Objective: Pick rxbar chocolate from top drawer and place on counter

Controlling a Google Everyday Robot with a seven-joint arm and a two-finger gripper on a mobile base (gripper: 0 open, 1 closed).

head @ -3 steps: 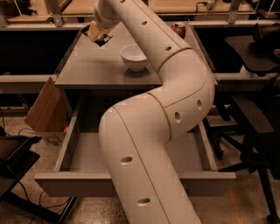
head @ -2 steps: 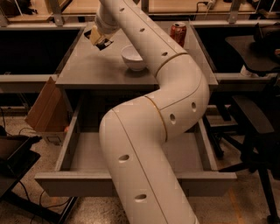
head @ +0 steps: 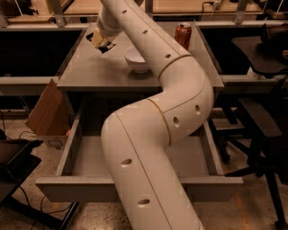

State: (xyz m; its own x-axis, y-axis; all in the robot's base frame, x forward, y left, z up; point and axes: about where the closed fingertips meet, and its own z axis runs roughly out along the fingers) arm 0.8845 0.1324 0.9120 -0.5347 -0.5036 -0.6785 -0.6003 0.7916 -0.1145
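My gripper (head: 101,40) hangs over the back left part of the grey counter (head: 90,72), left of the white bowl. It is opening around the rxbar chocolate (head: 106,45), a small black bar that shows between and below the pale fingers, above the counter surface. The top drawer (head: 78,186) is pulled out below the counter. My white arm crosses over it and hides its middle. The drawer floor that shows (head: 87,157) is bare.
A white bowl (head: 137,59) stands mid-counter beside my arm. An orange can (head: 183,35) stands at the counter's back right. A cardboard box (head: 45,110) leans left of the cabinet. A dark chair (head: 263,121) is on the right. A light wooden surface (head: 180,5) lies behind.
My arm's upper part has swung left, uncovering the orange can. The gripper with the bar has shifted slightly down and right over the counter's back left.
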